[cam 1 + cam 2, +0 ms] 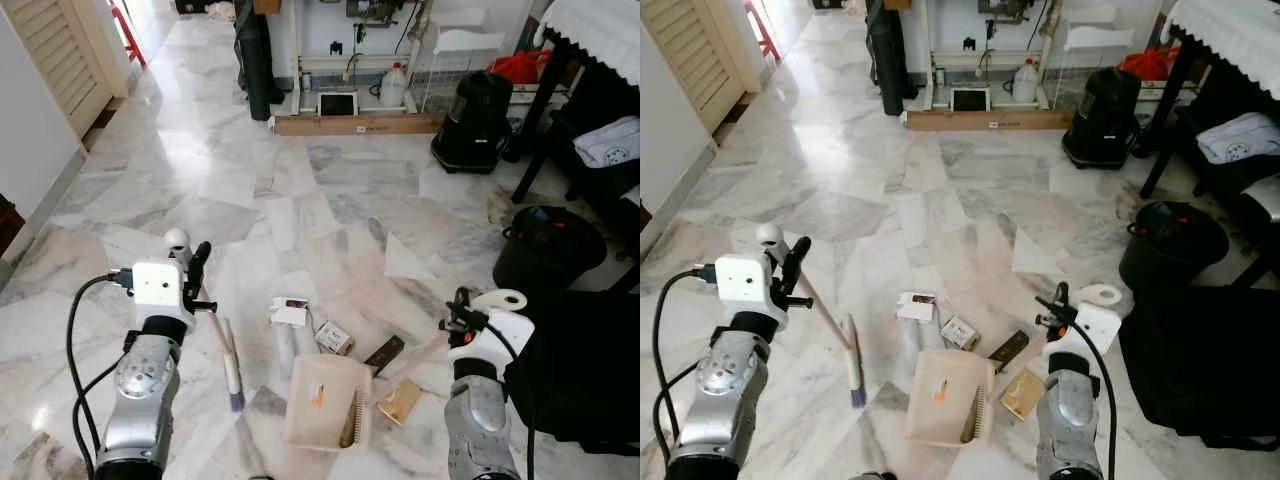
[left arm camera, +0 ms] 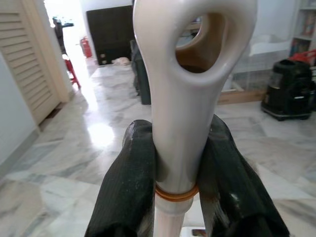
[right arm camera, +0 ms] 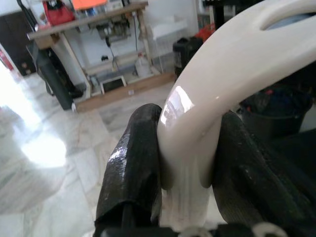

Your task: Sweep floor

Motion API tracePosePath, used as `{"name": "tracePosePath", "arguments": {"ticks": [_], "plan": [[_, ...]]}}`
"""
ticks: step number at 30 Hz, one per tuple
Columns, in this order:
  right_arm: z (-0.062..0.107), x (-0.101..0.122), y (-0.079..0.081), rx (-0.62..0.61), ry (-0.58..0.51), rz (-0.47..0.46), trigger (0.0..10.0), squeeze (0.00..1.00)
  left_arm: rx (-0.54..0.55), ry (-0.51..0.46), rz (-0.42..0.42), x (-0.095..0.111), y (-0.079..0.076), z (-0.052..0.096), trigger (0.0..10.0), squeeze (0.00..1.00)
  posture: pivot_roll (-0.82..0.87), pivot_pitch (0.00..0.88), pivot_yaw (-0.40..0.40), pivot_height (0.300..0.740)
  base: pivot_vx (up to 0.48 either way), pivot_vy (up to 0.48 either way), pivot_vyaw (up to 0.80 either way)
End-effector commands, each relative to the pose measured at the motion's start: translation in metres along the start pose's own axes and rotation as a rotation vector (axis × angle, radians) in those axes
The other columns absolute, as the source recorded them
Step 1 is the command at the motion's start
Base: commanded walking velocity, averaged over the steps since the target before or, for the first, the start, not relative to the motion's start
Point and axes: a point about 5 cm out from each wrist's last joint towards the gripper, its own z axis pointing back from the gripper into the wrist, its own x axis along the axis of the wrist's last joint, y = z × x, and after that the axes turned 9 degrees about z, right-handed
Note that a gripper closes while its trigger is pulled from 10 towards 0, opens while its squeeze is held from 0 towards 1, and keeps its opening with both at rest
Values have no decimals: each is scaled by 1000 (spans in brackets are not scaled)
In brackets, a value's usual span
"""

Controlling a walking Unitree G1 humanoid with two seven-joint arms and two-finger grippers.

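Note:
My left gripper (image 1: pixel 196 277) is shut on the white looped handle (image 2: pixel 183 113) of a small broom. Its stick slants down to the brush head (image 1: pixel 234 388), which rests on the marble floor. My right gripper (image 1: pixel 462 312) is shut on the cream handle (image 3: pixel 207 103) of a dustpan (image 1: pixel 322 402) lying flat on the floor between the arms. Litter lies around the pan's far edge: a white card (image 1: pixel 289 313), a small box (image 1: pixel 334 338), a dark strip (image 1: pixel 385 353) and a tan packet (image 1: pixel 400 401). In both wrist views the black fingers (image 2: pixel 129 182) (image 3: pixel 129 168) clamp the handles.
A black bin (image 1: pixel 547 250) and a dark bag (image 1: pixel 585 370) stand close on the right. A black vacuum (image 1: pixel 474 122), a wooden plank (image 1: pixel 360 124) and shelving are at the far end. A wall and a louvred door (image 1: pixel 60 50) line the left.

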Motion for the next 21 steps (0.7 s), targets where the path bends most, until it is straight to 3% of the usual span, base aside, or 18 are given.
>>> {"name": "tracePosePath", "arguments": {"ticks": [1,16,21], "plan": [[-7,17,6,15,-73,-23,10000,0,-16,-18,-27,-1,-3,3,10000,0,139,0,30,740,0,0,0],[-19,43,9,-22,-127,-83,10000,0,-60,-12,-59,-10,-12,10,10000,0,114,0,30,740,0,0,0],[-20,48,11,-8,-146,-56,10000,0,-72,-19,-72,-10,-14,8,10000,0,111,0,30,740,0,0,0]]}}
